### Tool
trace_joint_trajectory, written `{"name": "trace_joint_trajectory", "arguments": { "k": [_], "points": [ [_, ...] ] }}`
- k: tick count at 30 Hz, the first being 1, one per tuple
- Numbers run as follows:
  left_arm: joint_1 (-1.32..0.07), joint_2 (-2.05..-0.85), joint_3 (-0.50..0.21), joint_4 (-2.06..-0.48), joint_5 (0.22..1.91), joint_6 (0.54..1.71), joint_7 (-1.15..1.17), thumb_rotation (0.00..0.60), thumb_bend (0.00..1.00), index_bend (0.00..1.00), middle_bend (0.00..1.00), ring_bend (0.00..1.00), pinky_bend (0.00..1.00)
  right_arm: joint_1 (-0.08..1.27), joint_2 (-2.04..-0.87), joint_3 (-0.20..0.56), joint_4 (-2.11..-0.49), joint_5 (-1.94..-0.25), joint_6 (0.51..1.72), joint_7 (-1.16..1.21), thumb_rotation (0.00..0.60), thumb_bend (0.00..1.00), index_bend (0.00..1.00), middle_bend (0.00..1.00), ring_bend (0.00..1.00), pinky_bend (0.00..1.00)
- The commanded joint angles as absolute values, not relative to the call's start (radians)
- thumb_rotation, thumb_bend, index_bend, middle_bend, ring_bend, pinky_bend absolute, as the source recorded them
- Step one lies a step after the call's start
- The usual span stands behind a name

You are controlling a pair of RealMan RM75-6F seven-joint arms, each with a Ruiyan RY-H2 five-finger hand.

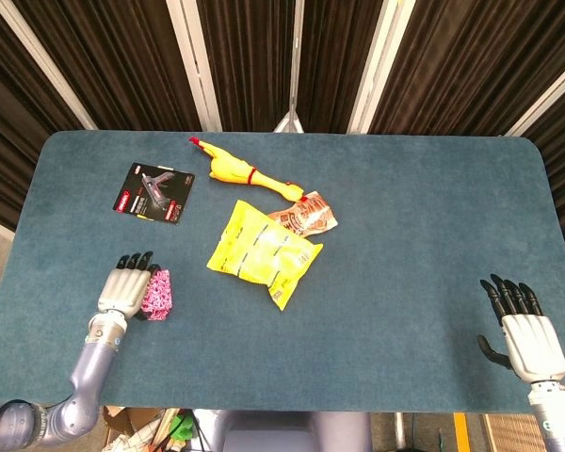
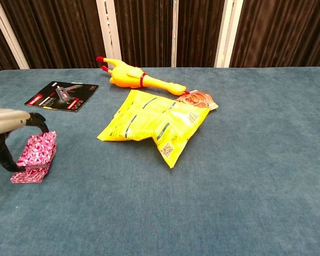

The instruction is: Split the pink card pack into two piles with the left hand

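Note:
The pink patterned card pack (image 1: 157, 294) lies near the table's front left. In the chest view its upper part (image 2: 37, 148) is tilted up off a thin lower part (image 2: 29, 175) that stays flat on the cloth. My left hand (image 1: 127, 289) grips the raised part from the left, its dark fingers (image 2: 38, 122) over the far edge and its thumb (image 2: 4, 158) at the near edge. My right hand (image 1: 525, 335) is held above the table's front right corner, fingers apart and holding nothing; the chest view does not show it.
A yellow snack bag (image 1: 261, 251) lies mid-table, partly over a brown packet (image 1: 306, 217). Behind them is a yellow rubber chicken (image 1: 240, 171). A black product card (image 1: 154, 192) lies at the back left. All rest on the blue cloth table (image 1: 414, 226).

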State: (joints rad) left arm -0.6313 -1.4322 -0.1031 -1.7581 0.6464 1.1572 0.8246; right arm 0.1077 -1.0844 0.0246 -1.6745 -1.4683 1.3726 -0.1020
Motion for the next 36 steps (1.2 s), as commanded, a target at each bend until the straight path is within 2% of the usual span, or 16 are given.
{"name": "trace_joint_trajectory", "arguments": {
  "k": [1,7,16,19,23,36],
  "points": [
    [-0.631,-1.409,-0.104,-1.769,0.658,1.167,0.814,0.6,0.42,0.45,0.0,0.0,0.0,0.108,-1.085,0.024,-1.674,-1.468,1.372,-0.102,0.6,0.36,0.0,0.0,0.0,0.03],
    [-0.602,-1.345,-0.075,-1.751,0.66,1.148,0.758,0.6,0.42,0.45,0.0,0.0,0.0,0.107,-1.086,0.023,-1.675,-1.467,1.372,-0.105,0.6,0.36,0.0,0.0,0.0,0.03],
    [-0.578,-1.337,-0.037,-1.687,0.68,1.102,0.69,0.6,0.42,0.44,0.0,0.0,0.0,0.107,-1.088,0.024,-1.677,-1.465,1.372,-0.11,0.6,0.36,0.0,0.0,0.0,0.03],
    [-0.576,-1.338,-0.03,-1.673,0.682,1.095,0.683,0.6,0.4,0.38,0.0,0.0,0.0,0.107,-1.088,0.024,-1.678,-1.465,1.372,-0.11,0.6,0.36,0.0,0.0,0.0,0.03],
    [-0.577,-1.338,-0.023,-1.666,0.672,1.086,0.685,0.6,0.3,0.26,0.0,0.0,0.0,0.107,-1.087,0.024,-1.678,-1.464,1.371,-0.11,0.6,0.36,0.0,0.0,0.0,0.03],
    [-0.621,-1.309,-0.017,-1.712,0.549,1.087,0.78,0.6,0.23,0.16,0.0,0.0,0.0,0.106,-1.088,0.024,-1.677,-1.466,1.374,-0.108,0.6,0.36,0.0,0.0,0.0,0.03]
  ]
}}
